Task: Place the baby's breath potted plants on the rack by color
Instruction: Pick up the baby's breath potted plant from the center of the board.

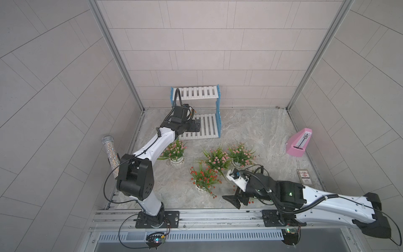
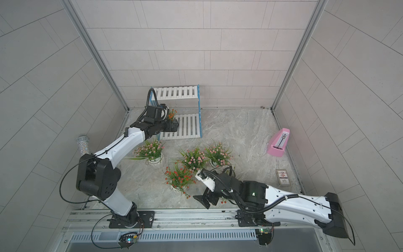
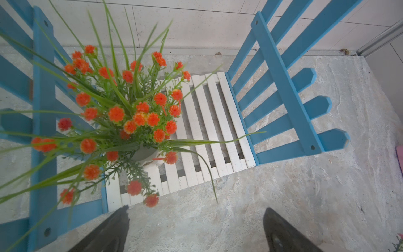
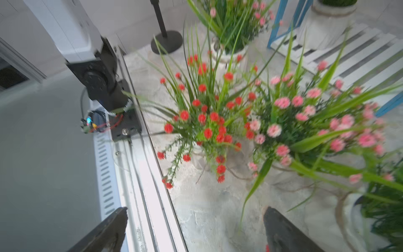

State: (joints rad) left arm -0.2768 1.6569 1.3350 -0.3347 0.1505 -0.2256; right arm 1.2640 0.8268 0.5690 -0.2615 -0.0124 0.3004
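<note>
At the far edge of the table [image 1: 257, 126], under the left hand, sits the rack [image 1: 209, 128]. Its upper shelf [image 1: 197, 92] is bare. The lower shelf [image 3: 209, 122] carries one red-orange plant [image 3: 139, 117], pot down on the slats, tucked against the blue side panel [image 3: 43, 109]. My read: the end slot is filled first so two more of that colour fit alongside, with the upper tier kept for pink.

Three pinks stand on the table between the two hands: first pink [image 1: 174, 150] beside the left forearm, second pink [image 1: 217, 159] and third pink [image 1: 241, 153] just beyond the right hand.

Left hand [image 3: 197, 210]: fingers spread full, gripping nothing. The racked plant is just ahead of it, off toward one finger, no contact, and stands on its own.

Right hand [image 4: 196, 209]: also spread wide and empty, low by the table's near edge; its wrist view is blurred. The red plant [image 1: 204, 176] stands ahead of it, near but not touching, so it's the likely next pick.

A few red blossoms [image 1: 251, 201] show under the right arm. Probably the third red pot, mostly hidden. One of six racked.
</note>
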